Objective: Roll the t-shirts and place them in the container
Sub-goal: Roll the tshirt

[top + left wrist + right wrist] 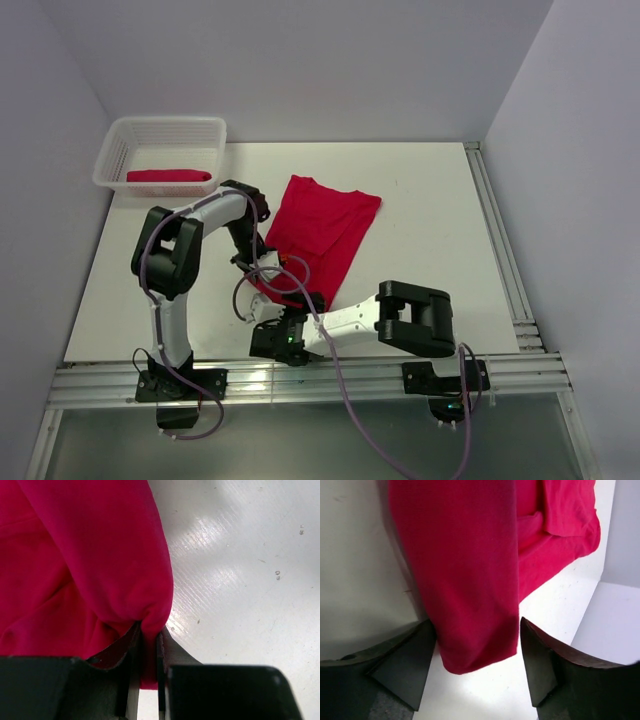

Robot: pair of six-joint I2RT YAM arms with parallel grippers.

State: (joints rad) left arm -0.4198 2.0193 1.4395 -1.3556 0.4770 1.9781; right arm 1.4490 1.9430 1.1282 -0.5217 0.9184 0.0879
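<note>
One crimson t-shirt lies folded into a long strip on the white table, running from the back middle toward the arms. My left gripper is at its left edge; in the left wrist view the left gripper is shut on a pinched fold of the t-shirt. My right gripper is at the strip's near end. In the right wrist view the right gripper is open, and the t-shirt hem hangs between its fingers. Another t-shirt lies rolled in the basket.
The white lattice basket stands at the back left corner. Metal rails run along the near edge and the right side of the table. Grey walls close in the back and both sides.
</note>
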